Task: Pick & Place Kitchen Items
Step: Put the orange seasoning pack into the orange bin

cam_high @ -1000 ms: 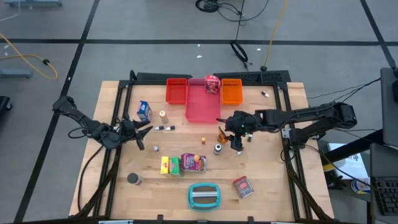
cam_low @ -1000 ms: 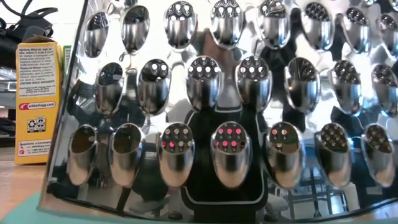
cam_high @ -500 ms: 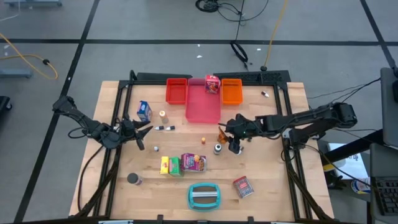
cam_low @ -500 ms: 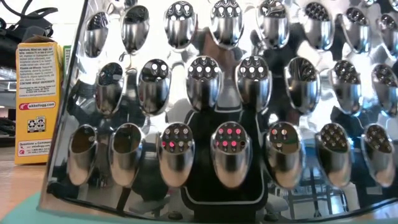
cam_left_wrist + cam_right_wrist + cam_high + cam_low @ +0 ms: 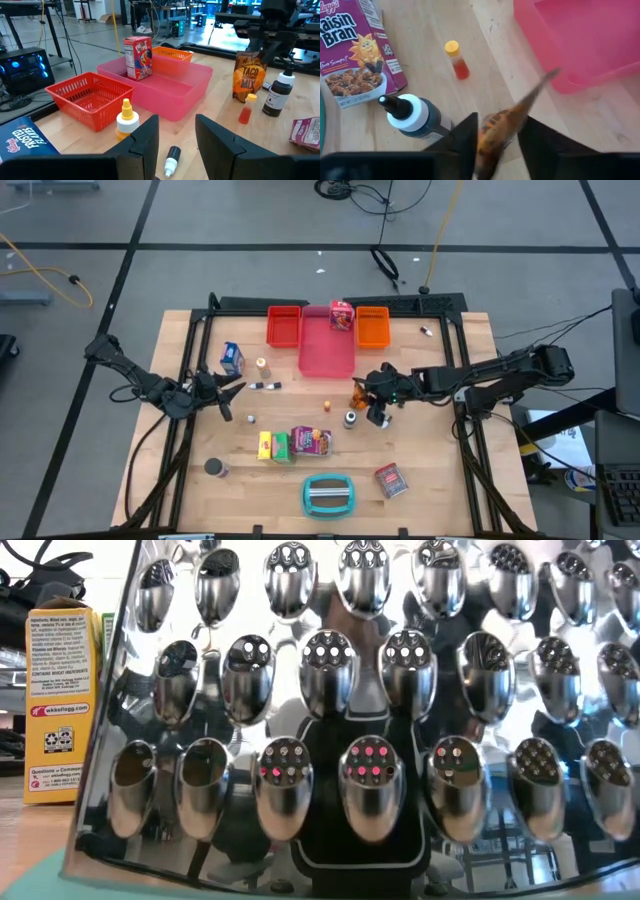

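Two claws over the table (image 5: 430,480), right claw (image 5: 496,134) clamped on the orange taco mix packet (image 5: 506,125) beside the dark bottle (image 5: 415,120), left claw (image 5: 176,132) parted, empty.

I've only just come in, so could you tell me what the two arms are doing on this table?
The right gripper has its fingers around a flat orange taco mix packet, which stands beside a small dark bottle with a white cap, just short of the pink plastic tray. A red-and-white cereal box already stands in that tray. The left gripper waits, open and empty, over the table's left side near a small yellow-capped bottle.
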Robot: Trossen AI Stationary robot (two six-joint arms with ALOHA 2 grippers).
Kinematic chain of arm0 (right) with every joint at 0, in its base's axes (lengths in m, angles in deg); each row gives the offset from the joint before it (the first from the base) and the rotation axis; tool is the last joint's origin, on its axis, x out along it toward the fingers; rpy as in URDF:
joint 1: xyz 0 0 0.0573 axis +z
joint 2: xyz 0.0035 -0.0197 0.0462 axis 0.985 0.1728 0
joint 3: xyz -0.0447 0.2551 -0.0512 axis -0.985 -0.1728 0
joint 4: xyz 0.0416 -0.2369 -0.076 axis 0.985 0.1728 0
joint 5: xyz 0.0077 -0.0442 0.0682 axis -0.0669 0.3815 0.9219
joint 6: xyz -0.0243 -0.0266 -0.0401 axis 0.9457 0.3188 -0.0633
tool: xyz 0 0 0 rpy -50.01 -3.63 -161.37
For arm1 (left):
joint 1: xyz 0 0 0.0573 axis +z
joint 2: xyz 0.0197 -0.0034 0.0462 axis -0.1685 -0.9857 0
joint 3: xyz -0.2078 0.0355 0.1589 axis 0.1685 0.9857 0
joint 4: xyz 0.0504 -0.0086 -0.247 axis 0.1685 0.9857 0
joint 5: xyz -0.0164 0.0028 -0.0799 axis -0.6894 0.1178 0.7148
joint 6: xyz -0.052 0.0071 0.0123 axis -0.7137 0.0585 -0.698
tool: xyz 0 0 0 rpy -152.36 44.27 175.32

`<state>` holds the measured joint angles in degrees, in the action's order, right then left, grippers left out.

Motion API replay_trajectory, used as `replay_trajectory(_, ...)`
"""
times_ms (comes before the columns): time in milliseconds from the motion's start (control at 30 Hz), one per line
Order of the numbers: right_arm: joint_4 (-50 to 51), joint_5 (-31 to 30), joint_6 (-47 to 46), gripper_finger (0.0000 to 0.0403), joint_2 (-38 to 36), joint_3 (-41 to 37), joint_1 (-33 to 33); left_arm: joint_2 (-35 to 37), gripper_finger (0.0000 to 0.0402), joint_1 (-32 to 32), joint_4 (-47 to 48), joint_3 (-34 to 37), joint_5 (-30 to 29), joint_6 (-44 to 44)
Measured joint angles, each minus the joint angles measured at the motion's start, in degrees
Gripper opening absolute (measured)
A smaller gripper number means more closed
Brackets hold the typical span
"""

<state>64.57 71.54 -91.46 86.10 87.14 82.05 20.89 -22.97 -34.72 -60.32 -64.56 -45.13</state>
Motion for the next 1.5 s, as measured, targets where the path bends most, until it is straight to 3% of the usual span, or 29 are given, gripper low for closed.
replay_trajectory(167, 0.02, 0.04, 0.4, 0.001, 0.0, 0.0, 0.0, 0.0, 0.0129, 0.0, 0.0, 0.0, 0.0, 0.0)
replay_trajectory(433, 1.55, -2.97, 2.31, 0.0001, -1.57, -0.04, -0.87, 0.0, 0.0129, 0.0, 0.02, 0.0, -0.02, 0.0)
replay_trajectory(800, 6.71, -3.26, 5.57, 0.0001, -14.8, -0.04, -6.61, 0.0, 0.0129, 0.0, 0.13, 0.0, -0.04, -0.05)
replay_trajectory(967, 8.05, -7.64, 7.5, 0.0, -19.23, -0.02, -9.92, 0.0, 0.0129, 0.02, 0.13, 0.0, -0.13, -0.11)
replay_trajectory(1400, 0.56, -7.19, 17.52, 0.0, -15.77, 0.0, -25.82, 0.0, 0.0129, 0.0, 0.13, 0.0, -0.5, -0.17)
replay_trajectory(1500, -2.41, -3.69, 18.73, 0.0, -14.13, 0.0, -29.75, 0.0, 0.0129, 0.0, 0.13, 0.0, -0.52, -0.17)
